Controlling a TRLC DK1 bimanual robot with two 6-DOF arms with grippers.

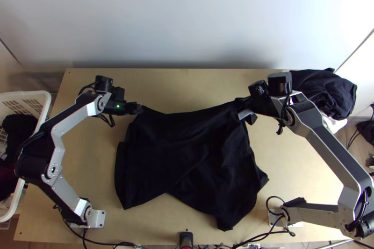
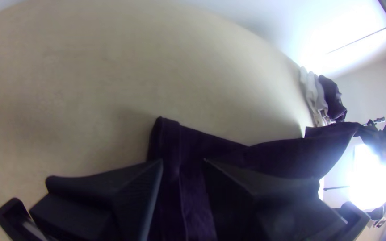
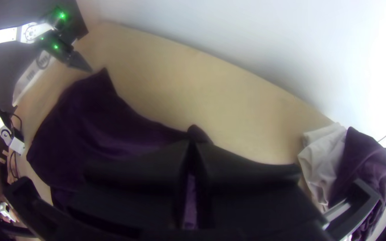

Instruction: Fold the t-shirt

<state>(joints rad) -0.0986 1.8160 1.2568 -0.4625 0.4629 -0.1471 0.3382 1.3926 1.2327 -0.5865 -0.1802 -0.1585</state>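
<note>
T-shirt (image 1: 187, 146) corner btwn L gripper (image 1: 138, 108) jaws, spread; R gripper (image 1: 243, 106) jaws prob pinching edge

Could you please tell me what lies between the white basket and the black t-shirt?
The left arm and a bare stretch of the table lie between the white basket and the black t-shirt, as the top view shows.

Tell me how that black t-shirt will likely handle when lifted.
The black t-shirt will probably sag rather than hold shape, as its far edge curves loosely. It may crease easily too, judging by soft wrinkles near the right pincer.
</note>
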